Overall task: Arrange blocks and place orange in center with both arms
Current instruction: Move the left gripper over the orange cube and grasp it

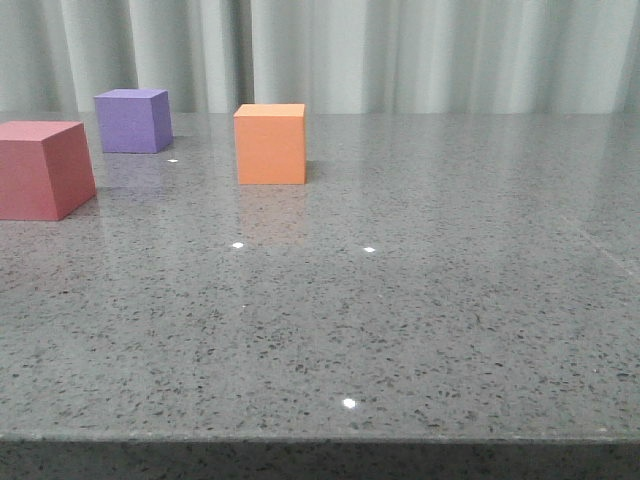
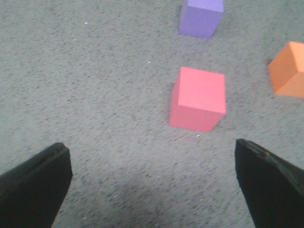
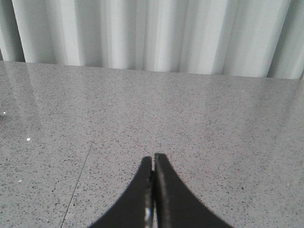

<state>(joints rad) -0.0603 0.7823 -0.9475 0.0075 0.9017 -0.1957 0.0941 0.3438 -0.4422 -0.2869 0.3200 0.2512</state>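
Note:
In the front view the red/pink cube [image 1: 40, 168] sits at the left edge, the purple cube [image 1: 133, 120] behind it, and the orange cube [image 1: 270, 143] to their right. No gripper shows in the front view. In the left wrist view my left gripper [image 2: 153, 159] is open wide and empty above the table, with the red/pink cube [image 2: 198, 98] just beyond its fingertips, the purple cube [image 2: 201, 17] farther off and the orange cube [image 2: 289, 70] at the side. My right gripper [image 3: 153, 161] is shut and empty over bare table; no cube shows in its view.
The grey speckled table [image 1: 400, 300] has its front edge near the bottom of the front view. A pale curtain [image 1: 400, 50] hangs behind the table's far edge. A thin seam [image 3: 80, 175] runs across the table near the right gripper.

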